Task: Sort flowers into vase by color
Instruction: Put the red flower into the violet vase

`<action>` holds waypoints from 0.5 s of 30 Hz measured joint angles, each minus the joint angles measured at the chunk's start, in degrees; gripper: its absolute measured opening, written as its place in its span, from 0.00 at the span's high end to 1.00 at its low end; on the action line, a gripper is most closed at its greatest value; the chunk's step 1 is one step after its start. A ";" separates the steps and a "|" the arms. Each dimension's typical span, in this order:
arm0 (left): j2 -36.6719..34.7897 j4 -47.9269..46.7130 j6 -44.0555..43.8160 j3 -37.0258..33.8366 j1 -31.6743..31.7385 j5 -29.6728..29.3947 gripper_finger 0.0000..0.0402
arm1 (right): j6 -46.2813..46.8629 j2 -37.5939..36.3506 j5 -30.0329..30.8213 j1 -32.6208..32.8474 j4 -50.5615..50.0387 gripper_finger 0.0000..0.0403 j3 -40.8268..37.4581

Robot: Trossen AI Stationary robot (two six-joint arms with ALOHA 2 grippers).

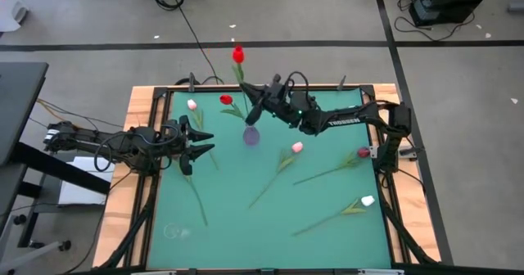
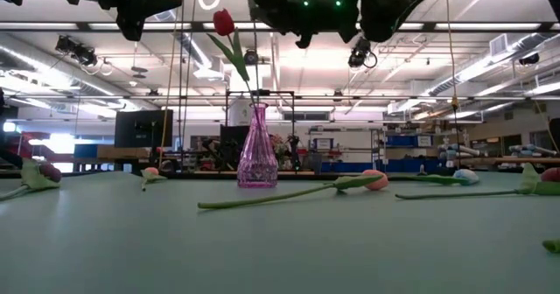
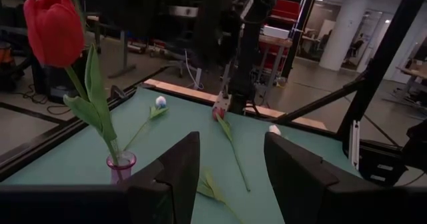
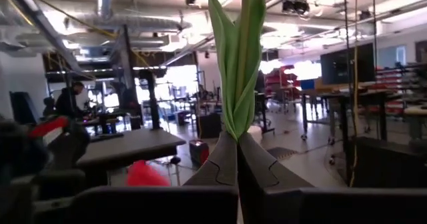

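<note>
One red tulip (image 2: 224,21) upright in vase (image 2: 257,150)

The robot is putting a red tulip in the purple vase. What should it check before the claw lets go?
1. Right claw shut on the red tulip's stem: ok.
2. Stem bottom inside the purple vase: ok, seen from the left wrist view.
3. Vase standing upright: ok.
4. Stem reaches the vase bottom: cannot tell.
5. Left claw open and away from the vase: ok.
6. Other tulips lying clear of the vase, like the pink tulip: ok.
</note>
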 joint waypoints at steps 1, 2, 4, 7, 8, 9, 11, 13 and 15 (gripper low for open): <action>0.00 0.04 0.00 0.00 0.02 0.02 0.57 | 0.01 -0.06 -0.04 0.13 0.25 1.00 -0.05; 0.00 0.08 0.02 0.00 0.02 0.00 0.57 | 0.18 -0.11 0.09 0.23 0.26 1.00 -0.05; 0.00 0.04 0.02 0.00 0.00 0.00 0.57 | 0.21 -0.12 0.52 0.36 0.12 1.00 -0.05; 0.00 0.03 0.00 0.00 0.01 0.01 0.57 | -0.83 -0.12 0.66 0.33 -0.93 1.00 -0.09; 0.02 0.05 0.01 0.00 0.02 0.01 0.57 | -0.93 -0.12 0.58 0.36 -1.53 1.00 -0.09; 0.01 0.06 0.00 0.00 0.01 0.01 0.57 | -0.91 -0.12 0.50 0.36 -2.27 1.00 -0.09; 0.00 0.04 0.00 0.00 0.00 0.01 0.57 | -0.84 -0.12 0.36 0.36 -3.89 1.00 -0.09; 0.00 0.04 0.00 0.00 0.00 0.00 0.57 | -0.82 -0.12 0.00 0.36 -5.18 1.00 -0.11; 0.01 0.05 0.01 0.00 0.00 0.02 0.57 | 0.02 -0.12 0.01 0.39 -6.82 0.98 -0.09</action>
